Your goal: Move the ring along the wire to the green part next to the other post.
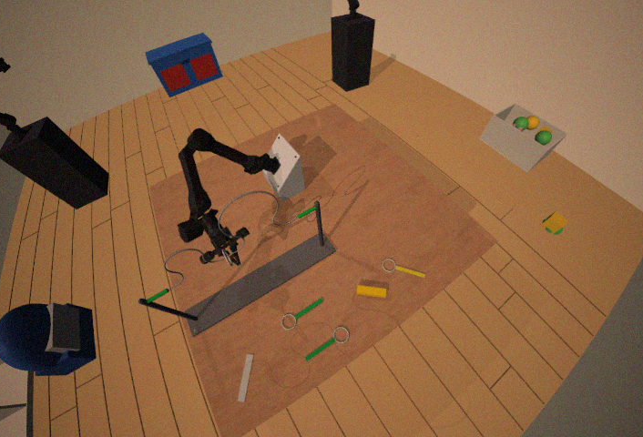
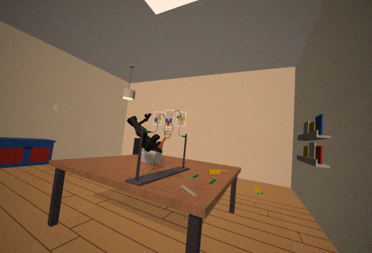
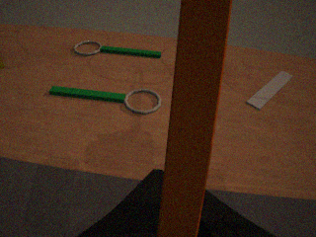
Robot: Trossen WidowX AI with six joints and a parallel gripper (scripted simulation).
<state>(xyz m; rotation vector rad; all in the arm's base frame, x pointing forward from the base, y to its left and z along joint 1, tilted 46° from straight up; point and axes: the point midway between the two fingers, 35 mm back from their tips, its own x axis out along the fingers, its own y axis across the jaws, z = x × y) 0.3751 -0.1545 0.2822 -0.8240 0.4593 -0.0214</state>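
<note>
The jaws pinched the orange handle (image 2: 162, 142) (image 3: 197, 118), w/ the ring (image 2: 167, 134) just past their tips, by the wire's (image 2: 172, 126) low dip – a bad tilt could've made it touch grey.

The brown wooden tabletop (image 1: 435, 247) (image 2: 103, 166) (image 3: 59, 133) is the surface carrying a dark grey base bar (image 1: 265, 283) (image 2: 159, 175) with a post at each end. Also lying on it are two green-handled rings, a yellow-handled ring (image 1: 410, 271), a yellow block (image 1: 371, 291) (image 2: 214, 172) and a flat pale grey strip (image 1: 245, 377) (image 2: 188, 190) (image 3: 270, 90).
</note>
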